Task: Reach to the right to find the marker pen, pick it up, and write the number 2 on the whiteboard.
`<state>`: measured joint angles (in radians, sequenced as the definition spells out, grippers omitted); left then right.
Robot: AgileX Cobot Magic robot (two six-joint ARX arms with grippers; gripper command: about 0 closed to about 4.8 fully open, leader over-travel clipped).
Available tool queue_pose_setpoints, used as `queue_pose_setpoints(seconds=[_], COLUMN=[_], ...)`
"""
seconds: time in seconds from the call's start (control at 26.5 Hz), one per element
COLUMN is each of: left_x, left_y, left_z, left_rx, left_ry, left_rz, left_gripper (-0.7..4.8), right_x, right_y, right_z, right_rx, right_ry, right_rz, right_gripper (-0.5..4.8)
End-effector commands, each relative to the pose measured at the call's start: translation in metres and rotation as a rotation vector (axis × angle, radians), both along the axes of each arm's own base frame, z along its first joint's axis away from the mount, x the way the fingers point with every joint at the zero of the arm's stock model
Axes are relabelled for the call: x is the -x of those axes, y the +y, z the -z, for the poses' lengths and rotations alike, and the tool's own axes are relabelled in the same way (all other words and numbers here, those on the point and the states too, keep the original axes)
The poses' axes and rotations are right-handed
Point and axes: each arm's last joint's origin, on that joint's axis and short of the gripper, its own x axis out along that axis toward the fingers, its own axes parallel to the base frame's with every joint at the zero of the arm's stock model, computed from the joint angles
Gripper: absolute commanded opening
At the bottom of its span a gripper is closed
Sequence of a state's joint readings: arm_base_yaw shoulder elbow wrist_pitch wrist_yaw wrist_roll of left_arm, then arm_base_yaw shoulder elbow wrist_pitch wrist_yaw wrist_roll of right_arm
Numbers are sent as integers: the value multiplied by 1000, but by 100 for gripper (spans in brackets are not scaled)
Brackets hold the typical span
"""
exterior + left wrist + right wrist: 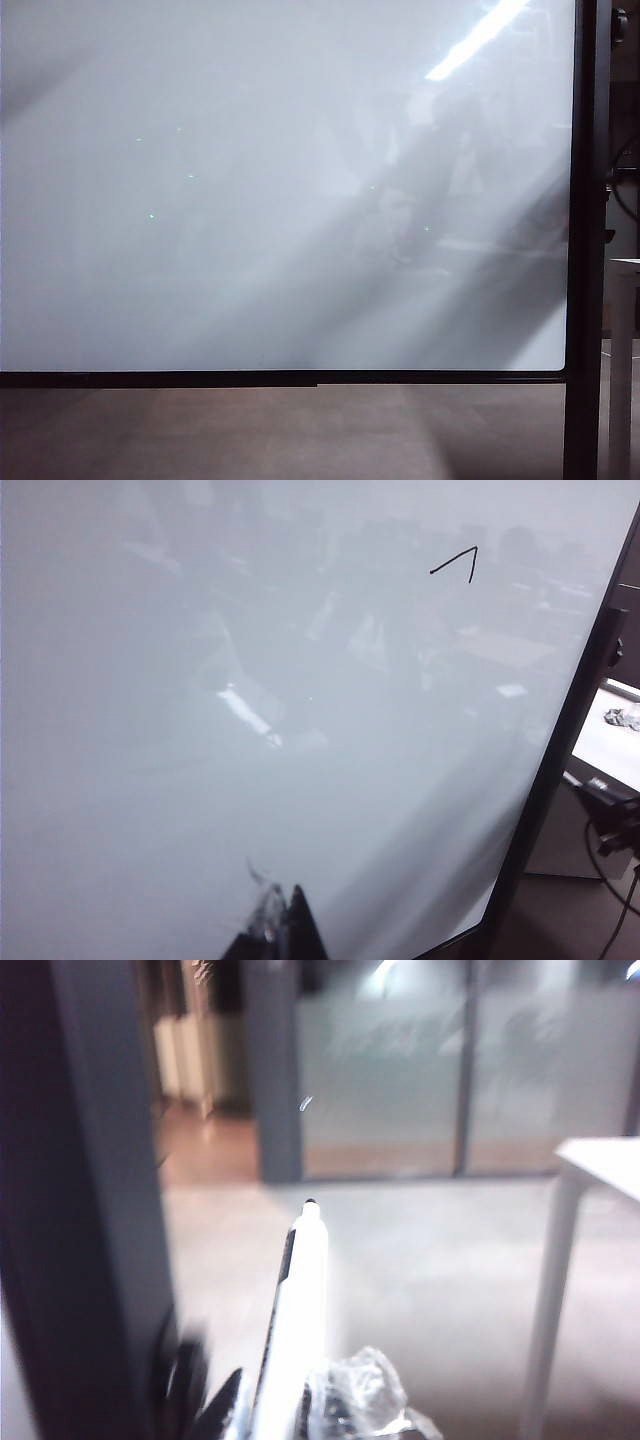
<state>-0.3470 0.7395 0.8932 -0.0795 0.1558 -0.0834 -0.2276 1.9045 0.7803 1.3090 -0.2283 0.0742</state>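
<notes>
The whiteboard point(290, 200), a glossy white panel in a thin black frame, is seen filling nearly the whole exterior view, with its black upright post point(585, 240) at the right and a brown floor point(250, 430) below the lower frame edge; no arm is shown in this view. In the left wrist view the board point(250, 730) is seen at an angle, and a short angular black stroke point(455, 563) is marked high on its surface, near the framed edge; which digit it belongs to cannot be told. The left gripper point(280, 930) is visible only as dark fingertips point(300, 925) at the picture's edge, held close to the board; the tips are drawn together with nothing seen between them. In the right wrist view the marker pen point(293, 1310), a whitish barrel with a small dark tip, is shown clamped between the fingers of the right gripper point(275, 1415), pointing away from the camera toward a grey floor point(430, 1280). A crumpled piece of clear wrapping point(365, 1395) is seen on one finger. A dark upright post point(80, 1210) stands close alongside, and a white table leg point(550, 1300) is seen farther off, before frosted glass partitions point(400, 1080).
</notes>
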Motion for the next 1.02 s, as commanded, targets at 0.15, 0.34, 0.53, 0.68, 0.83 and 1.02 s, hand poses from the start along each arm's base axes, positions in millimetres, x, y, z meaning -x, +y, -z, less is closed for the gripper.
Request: queue_pose_setpoints(seconds=[0.15, 0.34, 0.53, 0.68, 0.83, 1.02], left_x=[1, 1, 1, 1, 1, 1], left_y=[0, 0, 0, 0, 0, 0], left_z=[-2, -2, -2, -2, -2, -2], left_rx=[6, 7, 7, 7, 6, 7], left_ry=[-10, -10, -11, -11, -10, -10], left_rz=[7, 8, 8, 7, 7, 10], left_gripper=[-6, -5, -6, -6, -5, -5], right_x=[38, 94, 169, 209, 213, 204], right_y=[-11, 2, 26, 47, 73, 103], right_z=[-50, -112, -173, -190, -192, -186], right_rx=[12, 22, 14, -8, -60, -124], right_ry=[-107, -146, -263, -317, -315, -264], right_rz=[96, 110, 93, 21, -162, -295], right_gripper=[53, 52, 52, 53, 52, 52])
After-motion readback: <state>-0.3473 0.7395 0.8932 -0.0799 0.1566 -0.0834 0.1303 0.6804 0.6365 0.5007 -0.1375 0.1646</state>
